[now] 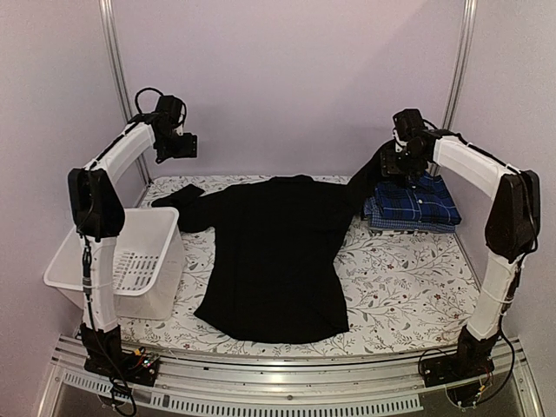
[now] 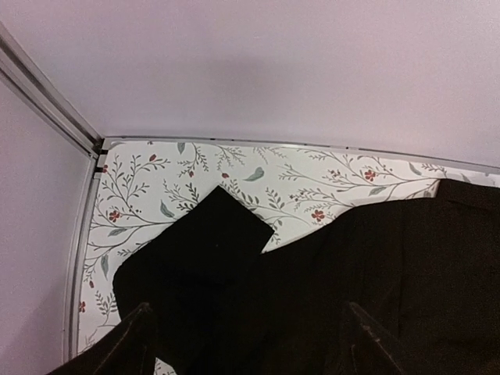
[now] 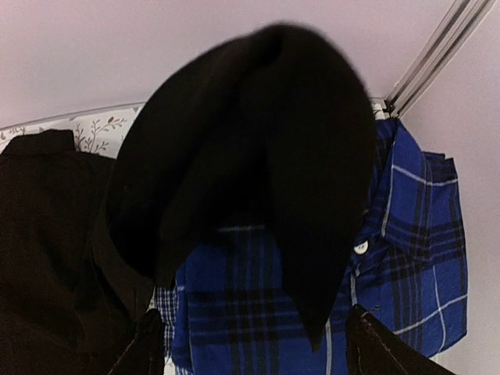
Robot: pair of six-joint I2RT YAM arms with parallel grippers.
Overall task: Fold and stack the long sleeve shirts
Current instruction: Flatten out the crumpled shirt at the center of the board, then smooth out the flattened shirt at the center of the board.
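A black long sleeve shirt (image 1: 276, 261) lies spread flat across the middle of the floral table. Its left sleeve (image 2: 211, 242) rests bent near the back left corner. High above that sleeve my left gripper (image 1: 178, 146) (image 2: 250, 344) hangs open, with nothing between its fingers. A folded blue-and-navy plaid shirt (image 1: 413, 207) (image 3: 422, 234) sits at the back right. My right gripper (image 1: 402, 163) (image 3: 254, 348) hovers over it with jaws wide apart. The black shirt's right sleeve (image 3: 258, 141), blurred, hangs loose in front of them over the plaid; neither finger touches it.
A white slotted basket (image 1: 130, 269) stands at the table's left edge beside the left arm. Metal frame posts (image 1: 113, 52) (image 1: 460, 52) rise at both back corners against the pale wall. Bare floral tablecloth (image 1: 408, 287) shows to the right of the black shirt.
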